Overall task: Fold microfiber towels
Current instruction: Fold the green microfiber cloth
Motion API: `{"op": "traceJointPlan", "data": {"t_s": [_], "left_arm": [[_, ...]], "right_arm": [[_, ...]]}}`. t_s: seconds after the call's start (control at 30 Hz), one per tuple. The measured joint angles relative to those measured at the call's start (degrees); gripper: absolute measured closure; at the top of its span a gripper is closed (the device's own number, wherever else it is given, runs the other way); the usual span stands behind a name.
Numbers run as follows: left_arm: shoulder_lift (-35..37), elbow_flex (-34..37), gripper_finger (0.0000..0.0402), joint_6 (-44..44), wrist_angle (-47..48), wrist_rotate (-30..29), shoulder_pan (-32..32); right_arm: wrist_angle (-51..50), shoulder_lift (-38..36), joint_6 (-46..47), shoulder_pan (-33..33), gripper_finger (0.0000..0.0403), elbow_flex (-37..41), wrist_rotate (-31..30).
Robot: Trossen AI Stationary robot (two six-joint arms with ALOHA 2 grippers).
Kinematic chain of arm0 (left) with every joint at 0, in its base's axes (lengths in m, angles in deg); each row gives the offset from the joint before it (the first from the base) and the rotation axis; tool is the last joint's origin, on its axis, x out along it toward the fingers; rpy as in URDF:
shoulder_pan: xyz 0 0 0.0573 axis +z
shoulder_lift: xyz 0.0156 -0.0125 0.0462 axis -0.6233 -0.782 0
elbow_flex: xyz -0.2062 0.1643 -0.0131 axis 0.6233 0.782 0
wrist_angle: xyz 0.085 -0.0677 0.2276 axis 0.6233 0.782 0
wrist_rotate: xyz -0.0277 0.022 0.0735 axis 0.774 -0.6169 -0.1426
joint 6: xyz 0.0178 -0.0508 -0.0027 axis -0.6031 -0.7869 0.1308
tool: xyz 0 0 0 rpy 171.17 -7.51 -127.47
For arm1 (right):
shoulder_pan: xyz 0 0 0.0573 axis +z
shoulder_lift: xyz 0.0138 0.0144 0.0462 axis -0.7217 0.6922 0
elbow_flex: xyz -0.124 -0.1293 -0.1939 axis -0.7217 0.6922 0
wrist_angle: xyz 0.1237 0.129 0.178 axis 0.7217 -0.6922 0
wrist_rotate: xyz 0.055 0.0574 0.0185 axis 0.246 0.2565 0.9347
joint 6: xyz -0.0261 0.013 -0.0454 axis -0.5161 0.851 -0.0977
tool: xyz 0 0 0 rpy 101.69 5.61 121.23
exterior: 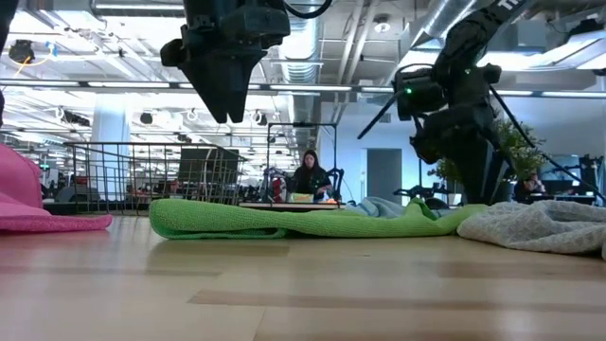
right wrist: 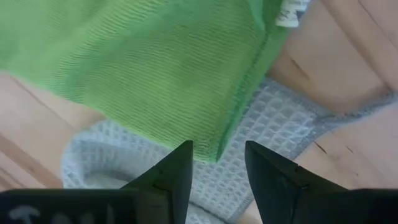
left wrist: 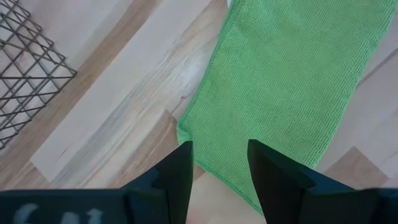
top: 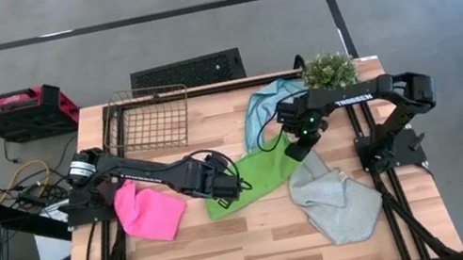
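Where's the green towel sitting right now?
In the high view the green towel lies mid-table between the pink towel and the grey towel. The left gripper hangs over one end, the right gripper over the other, where it overlaps the grey one.

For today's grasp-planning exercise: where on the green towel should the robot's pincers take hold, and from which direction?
Take the green towel at its two end corners, from straight above. It lies flat as a long strip, so edges offer the only pinchable lip. The open left pincer hangs over one corner; the open right pincer over the other, which overlaps the grey towel.
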Motion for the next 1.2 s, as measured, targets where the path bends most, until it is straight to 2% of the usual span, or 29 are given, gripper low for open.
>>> {"op": "traceJointPlan", "data": {"t_s": [0.17, 0.33, 0.73, 0.87, 1.0, 1.03, 1.2], "left_arm": [[0.00, 0.02, 0.0255, 0.32, -0.02, 0.00, 0.00], [0.00, 0.02, 0.0255, 1.07, -0.07, 0.02, 0.00], [0.00, 0.01, 0.0255, 1.69, -0.08, 0.04, 0.00], [0.00, 0.00, 0.0255, 1.92, -0.07, 0.07, 0.00], [0.00, 0.01, 0.0255, 1.92, -0.07, 0.07, 0.00], [0.00, 0.00, 0.0255, 1.92, -0.07, 0.07, -0.03], [0.00, 0.00, 0.0255, 1.95, 0.24, 0.07, -0.83]], "right_arm": [[2.04, 0.02, 1.31, 0.00, 0.0234, 2.47, 0.13], [5.53, 0.02, 1.38, 0.07, 0.0234, 3.91, 4.08], [10.64, 0.04, 0.15, 0.07, 0.0239, 5.78, 4.03], [10.73, 0.04, -0.58, 0.44, 0.0284, 5.78, 4.05], [11.69, 0.03, -4.10, 1.53, 0.0377, 5.67, 3.99], [11.60, 0.02, -4.84, 2.02, 0.0387, 5.41, 3.89], [11.41, 0.02, -4.67, 4.84, 0.0390, 1.63, 3.85]]}}
